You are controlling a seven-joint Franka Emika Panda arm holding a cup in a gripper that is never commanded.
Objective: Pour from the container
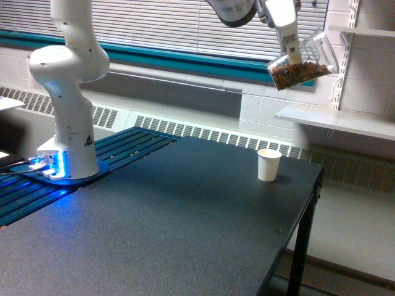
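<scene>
Clear plastic: the container (302, 63) hangs in my grip at about one o'clock in the exterior view, high above the table and in front of the window blinds.
Contents: brown crumbly bits show through its wall, heaped toward the lower end, which sits on the exterior view's left; the container is tilted, its open end raised toward the exterior view's right.
My gripper (292, 54): my jaws are clamped on the container, my white fingers reaching down over its near side.
My arm: my white base (68, 154) stands at nine o'clock on a blue-lit mount; the arm rises out of the top edge and comes back in at twelve o'clock.
Paper cup (269, 164): small, white, upright, at about three o'clock on the table, below the container and slightly toward the exterior view's left of it, well apart from it.
Table (173, 228): dark, speckled top filling the lower half; the cup stands near its far corner.
Shelf (336, 120): white, on the wall at three o'clock, behind and below the container.
</scene>
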